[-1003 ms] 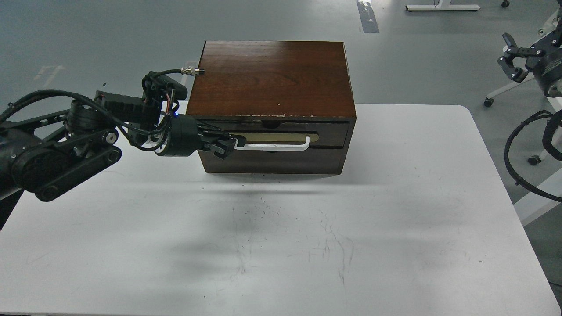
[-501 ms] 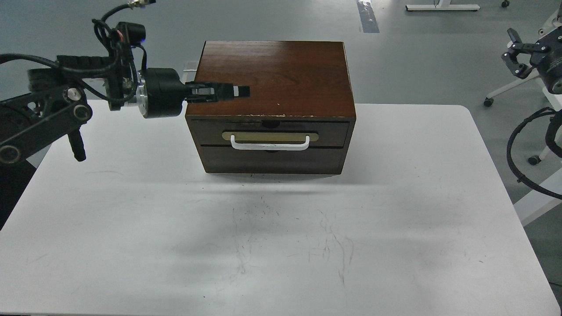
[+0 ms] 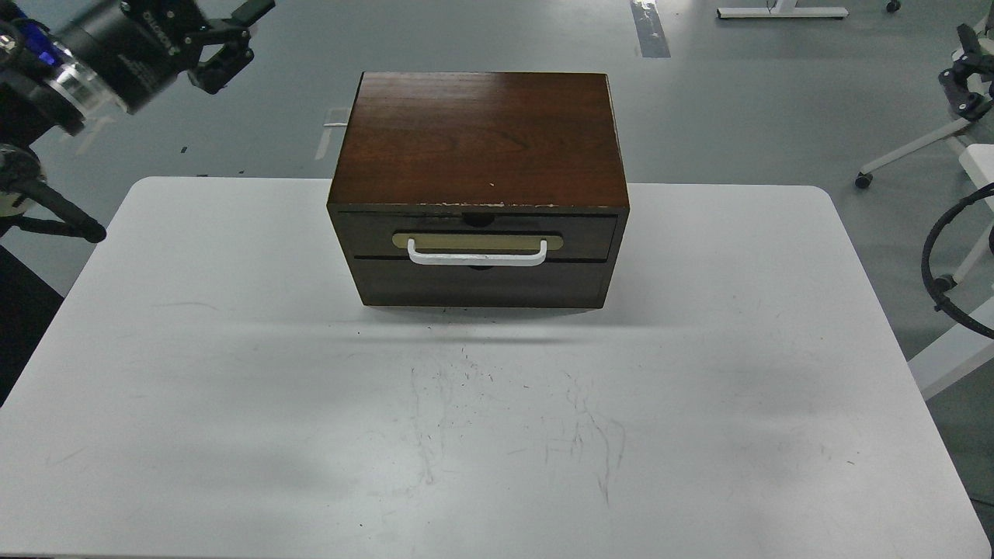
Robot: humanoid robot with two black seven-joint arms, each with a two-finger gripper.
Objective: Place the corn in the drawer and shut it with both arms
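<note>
The drawer (image 3: pixel 477 236) sits flush in the front of the brown cabinet (image 3: pixel 481 140), its white handle (image 3: pixel 477 258) free of any grip; the corn does not show. The cabinet stands at the far middle of the white table (image 3: pixel 233 373). My left gripper (image 3: pixel 225 39) hangs at the upper left, well apart from the cabinet and beyond the table's far edge, jaws spread and empty. My right gripper (image 3: pixel 963 74) shows only partly at the right edge; I cannot tell how its jaws stand.
</note>
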